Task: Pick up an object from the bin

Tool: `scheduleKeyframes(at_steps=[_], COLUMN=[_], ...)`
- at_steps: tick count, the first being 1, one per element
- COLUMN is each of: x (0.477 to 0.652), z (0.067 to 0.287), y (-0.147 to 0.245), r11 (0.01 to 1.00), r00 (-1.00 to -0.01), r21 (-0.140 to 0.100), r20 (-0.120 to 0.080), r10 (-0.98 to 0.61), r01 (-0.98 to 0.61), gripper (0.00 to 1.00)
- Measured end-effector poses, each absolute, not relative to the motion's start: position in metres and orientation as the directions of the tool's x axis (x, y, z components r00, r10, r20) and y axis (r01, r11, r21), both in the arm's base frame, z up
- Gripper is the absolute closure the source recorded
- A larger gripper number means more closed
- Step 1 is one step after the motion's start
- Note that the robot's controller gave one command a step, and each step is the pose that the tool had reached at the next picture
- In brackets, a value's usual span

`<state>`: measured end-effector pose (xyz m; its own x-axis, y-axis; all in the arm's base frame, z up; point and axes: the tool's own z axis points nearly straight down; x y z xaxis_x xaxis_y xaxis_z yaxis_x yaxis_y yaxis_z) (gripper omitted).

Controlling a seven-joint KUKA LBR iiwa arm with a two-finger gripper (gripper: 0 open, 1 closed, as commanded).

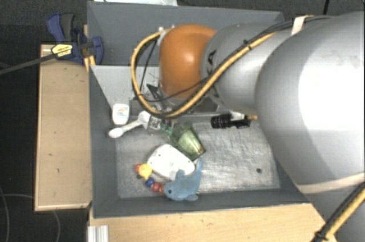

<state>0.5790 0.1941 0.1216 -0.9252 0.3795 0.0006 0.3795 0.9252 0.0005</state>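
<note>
We see 1 arm [296, 92] coming in from the right of the frame and covering the upper right part of the grey bin [105, 178]. Its wrist carries an orange cover [179, 61] with yellow and black cables [137, 72] looped around it, just above the middle of the frame. The gripper [154, 119] hangs below that cover, low over the bin floor, left of centre. It is mostly hidden under the cover, so we cannot make out whether it is spread or closed, or whether it has anything in it.

The 2 things nearest it are a white spoon [124, 130], whose handle end lies right at the gripper with its bowl pointing to the left, and a green cup [189, 141] lying tilted just to the lower right. A small white tub [120, 113] sits just above the spoon. A black marker [230, 120] lies to the right, under the arm. In the lower middle, a white case [168, 161], a yellow toy [144, 170], some coloured beads [151, 184] and a blue soft toy [185, 185] lie heaped together.
</note>
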Motion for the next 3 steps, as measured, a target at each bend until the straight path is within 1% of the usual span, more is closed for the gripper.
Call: scheduleKeyframes(at_steps=[1,2,3], x=[0.578,0.579,0.580], z=[0.139,0.160,0.172], y=[0.194,0.194,0.194], r11=[0.925,0.926,0.926], r00=[-0.925,-0.926,-0.926], r21=[-0.002,0.000,0.004], r20=[0.003,0.001,-0.003], r10=[0.379,0.378,0.378], r01=[0.379,0.378,0.378], gripper=[1.00,1.00,1.00])
